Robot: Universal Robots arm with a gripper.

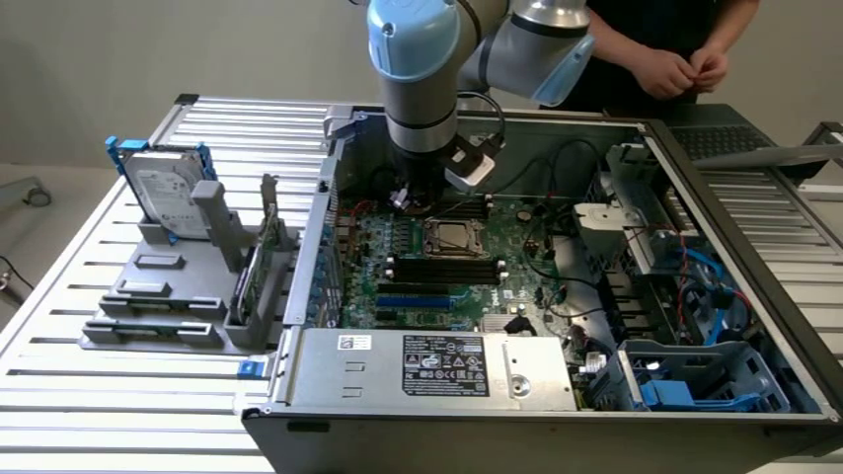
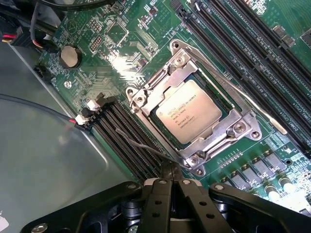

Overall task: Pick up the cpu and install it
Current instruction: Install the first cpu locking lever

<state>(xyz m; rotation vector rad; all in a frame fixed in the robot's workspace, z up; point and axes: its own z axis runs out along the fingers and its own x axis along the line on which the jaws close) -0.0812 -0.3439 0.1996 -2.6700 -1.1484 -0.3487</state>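
Claw pinched closed and empty, hanging just beside the socket frame, the cpu sitting flat inside it.

The arm reaches straight down, its gripper closed (fingers pressed together at the tips)

The arm is silver-grey with light-blue joint caps and a black cable. Its black fingers carry small screws.
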